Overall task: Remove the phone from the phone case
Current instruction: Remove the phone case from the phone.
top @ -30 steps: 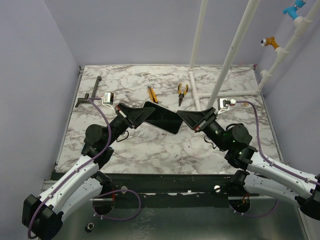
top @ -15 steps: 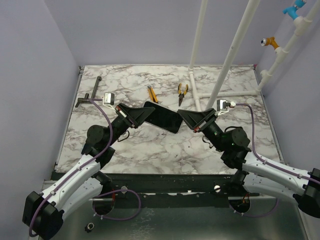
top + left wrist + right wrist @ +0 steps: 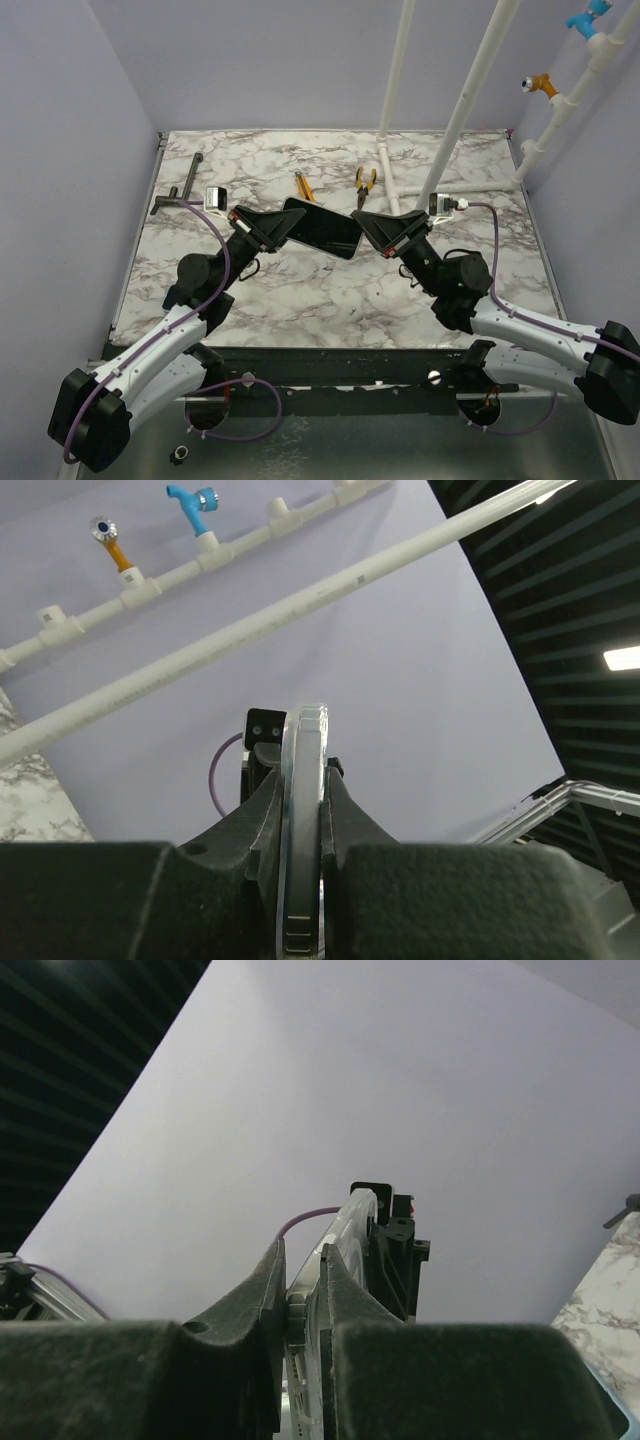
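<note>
Where the two arms meet above the middle of the marble table (image 3: 330, 290), the phone (image 3: 322, 228) hangs in the air, seated in its clear phone case (image 3: 303, 810). The left gripper (image 3: 283, 226) pinches its 9 o'clock end, and the right gripper (image 3: 362, 226) pinches the 3 o'clock end. Beyond, toward 11 o'clock, lies a yellow-handled tool (image 3: 303, 187). Toward 1 o'clock are yellow-handled pliers (image 3: 366, 182), and far off at 10 o'clock a black T-handle (image 3: 178, 192).

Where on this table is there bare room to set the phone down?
Widest: the near table half, below the held phone. Also the back strip behind the cutter. Crowded around cutter, pliers and pipes, and by the black bar at left.
</note>
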Available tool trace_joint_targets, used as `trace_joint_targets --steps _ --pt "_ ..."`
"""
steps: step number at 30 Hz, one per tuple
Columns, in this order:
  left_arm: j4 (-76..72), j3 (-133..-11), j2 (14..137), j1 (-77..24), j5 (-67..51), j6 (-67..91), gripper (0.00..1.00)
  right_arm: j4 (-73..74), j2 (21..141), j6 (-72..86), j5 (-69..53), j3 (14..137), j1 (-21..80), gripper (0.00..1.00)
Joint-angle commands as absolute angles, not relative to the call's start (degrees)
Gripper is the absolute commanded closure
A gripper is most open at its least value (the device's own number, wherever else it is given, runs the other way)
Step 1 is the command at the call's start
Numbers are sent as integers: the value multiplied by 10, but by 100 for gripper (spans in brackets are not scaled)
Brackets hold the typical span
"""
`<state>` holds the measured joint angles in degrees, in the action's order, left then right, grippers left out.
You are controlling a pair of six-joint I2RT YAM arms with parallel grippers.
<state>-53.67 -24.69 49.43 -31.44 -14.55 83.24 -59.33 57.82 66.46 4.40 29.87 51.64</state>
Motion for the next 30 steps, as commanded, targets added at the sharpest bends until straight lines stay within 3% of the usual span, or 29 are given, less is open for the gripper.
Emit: trace_joint_targets --steps 1,16,22,30 --pt "-501 -228 526 -316 -139 859 100 -750 589 707 -61 351 527 96" --pt "-531 -230 557 -316 -133 884 100 -818 632 741 -123 374 526 94" --pt "-530 -234 534 -316 -124 859 100 -643 576 706 -99 385 526 67" --pt "-510 -246 511 -316 -116 828 100 -462 532 692 -25 408 526 62"
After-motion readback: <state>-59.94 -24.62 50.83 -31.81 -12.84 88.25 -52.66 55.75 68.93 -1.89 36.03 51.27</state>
